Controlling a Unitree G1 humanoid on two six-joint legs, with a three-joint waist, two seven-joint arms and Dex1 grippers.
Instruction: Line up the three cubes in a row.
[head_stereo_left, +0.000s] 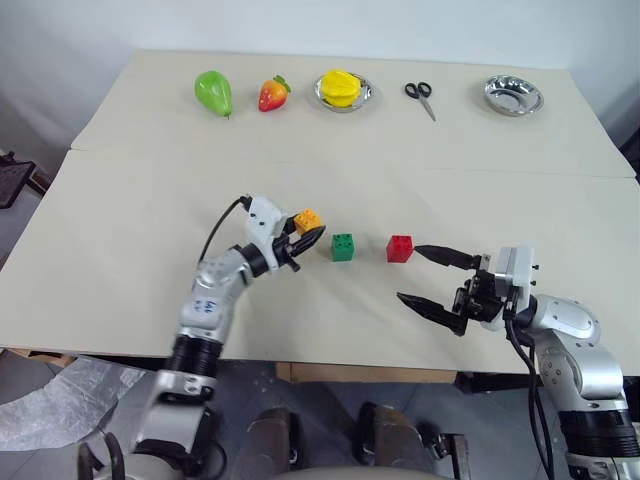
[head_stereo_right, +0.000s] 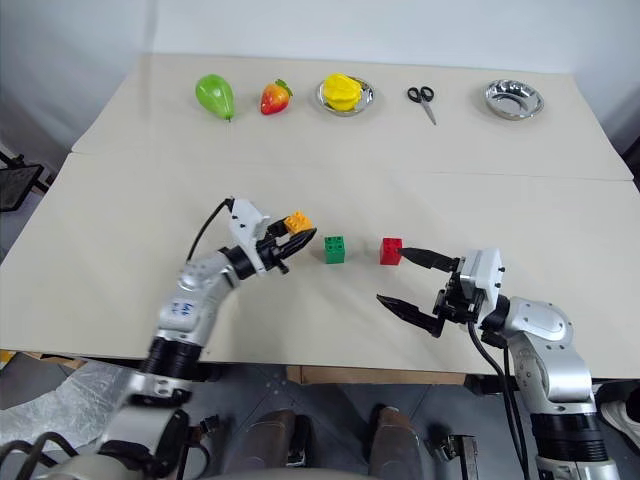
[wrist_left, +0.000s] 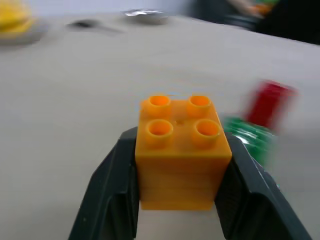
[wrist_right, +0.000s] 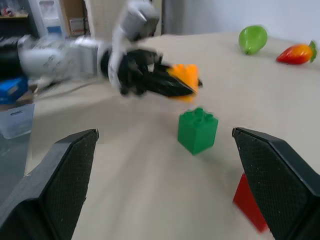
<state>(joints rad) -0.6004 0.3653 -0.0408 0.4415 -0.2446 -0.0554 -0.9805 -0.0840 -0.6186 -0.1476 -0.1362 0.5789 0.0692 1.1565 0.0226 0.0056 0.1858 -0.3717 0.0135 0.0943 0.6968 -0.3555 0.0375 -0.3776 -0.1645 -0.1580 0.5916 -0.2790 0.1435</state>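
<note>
Along the far edge of the worktop (head_stereo_left: 130, 200), going left to right, stand a green pear (head_stereo_left: 213, 93), a red strawberry (head_stereo_left: 273, 94), a small metal dish holding a yellow thing (head_stereo_left: 343, 89), a pair of black-handled scissors (head_stereo_left: 420, 96) and an empty metal bowl (head_stereo_left: 512, 95) toward the far right corner. Nearer the front edge, left of the middle, the left gripper (head_stereo_left: 305, 232) has its jaws clenched on the orange cube (head_stereo_left: 308, 220), one black finger on each side of the block, studs upward; the cube looks lifted a little off the worktop, though how far clear I cannot tell. Just beside it to the right sits the green cube (head_stereo_left: 343, 246), flat on the worktop with studs up, apart from the orange one. Next comes the red cube (head_stereo_left: 400, 247), near the green cube but not touching it, roughly in line with it across the worktop. Further right, toward the front right corner, the right gripper (head_stereo_left: 432, 280) hangs with its jaws spread wide and released, grasping nothing; its farther fingertip points at the red cube and lies just beside it, and whether it touches I cannot tell.
</note>
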